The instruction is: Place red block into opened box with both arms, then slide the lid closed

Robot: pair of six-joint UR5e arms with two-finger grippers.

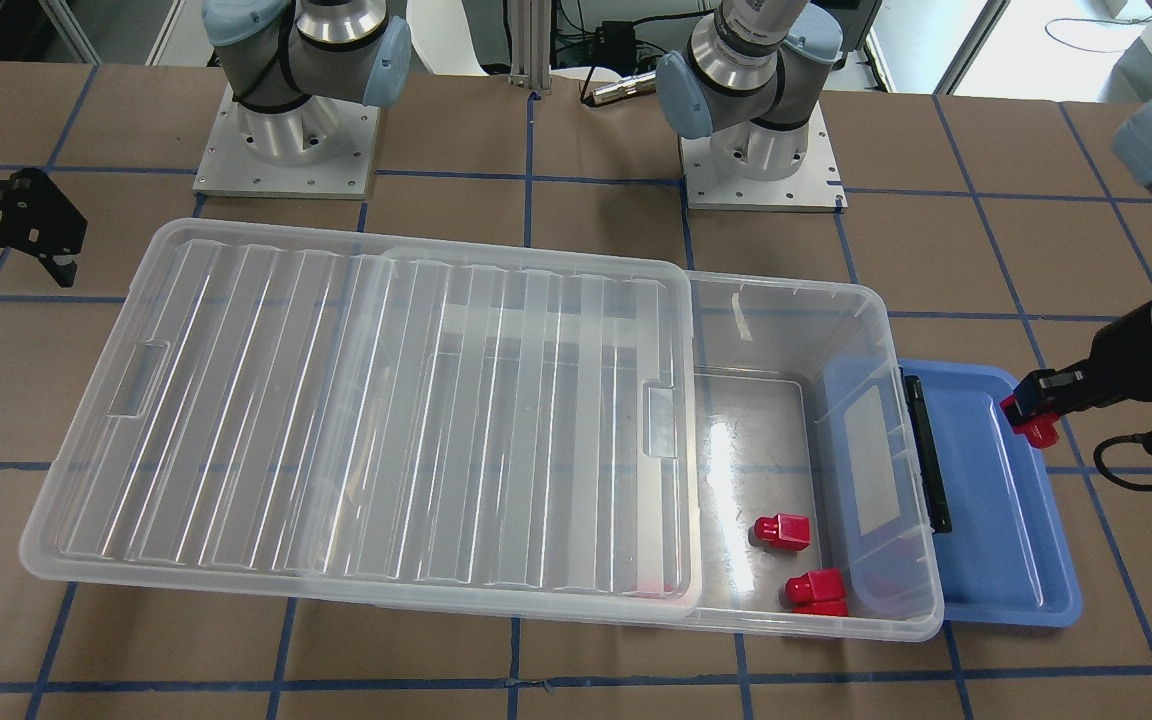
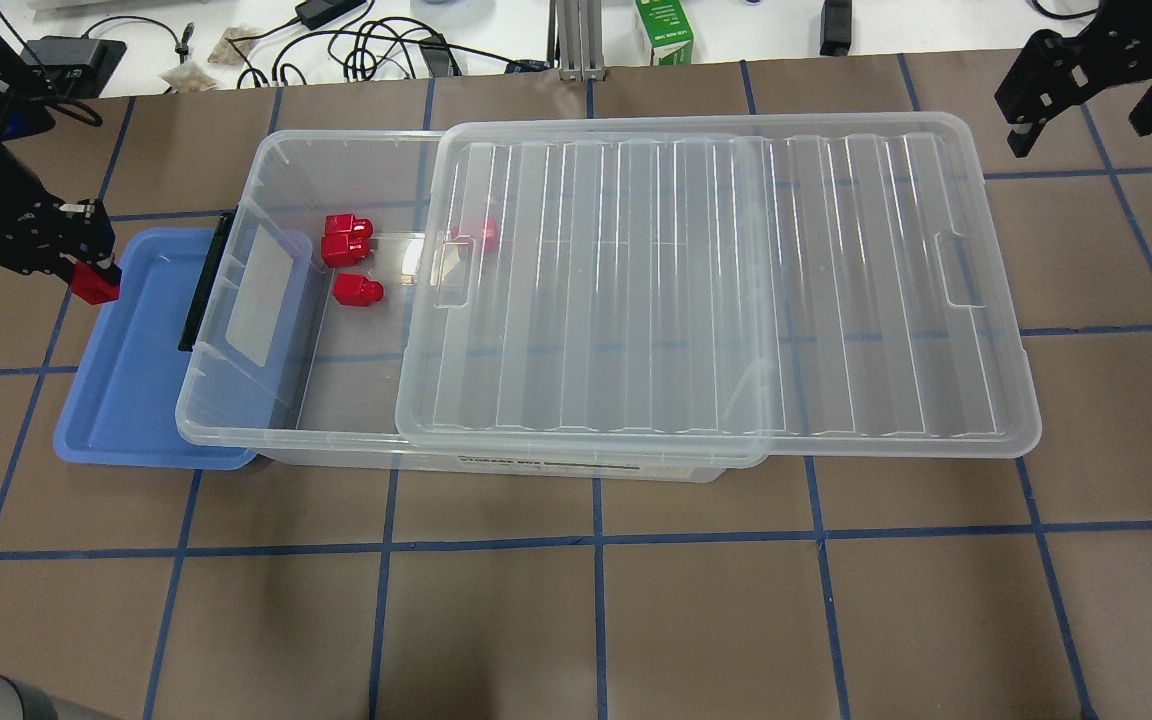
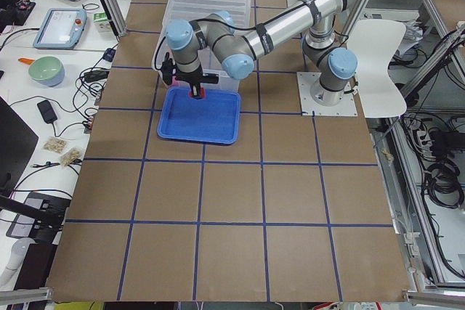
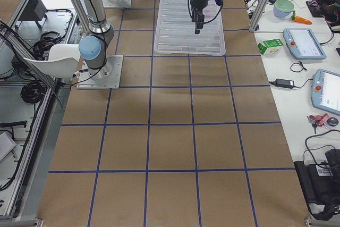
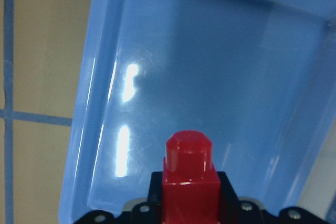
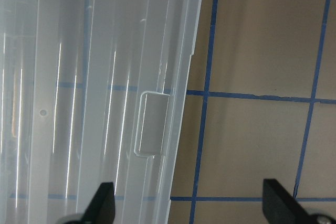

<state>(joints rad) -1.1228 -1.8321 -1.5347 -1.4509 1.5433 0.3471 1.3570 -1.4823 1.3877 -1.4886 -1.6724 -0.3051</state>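
My left gripper is shut on a red block, stub end outward, a little above the blue tray. The left wrist view shows this block over the tray floor. The clear box is open at its left end, where other red blocks lie on its floor. The ribbed lid covers the rest and overhangs the box's right end. My right gripper hovers open beyond the lid's far right corner, with the lid's tab in its wrist view.
The blue tray is tucked partly under the box's black-barred end. A green carton and cables lie beyond the table's far edge. Both arm bases stand behind the box.
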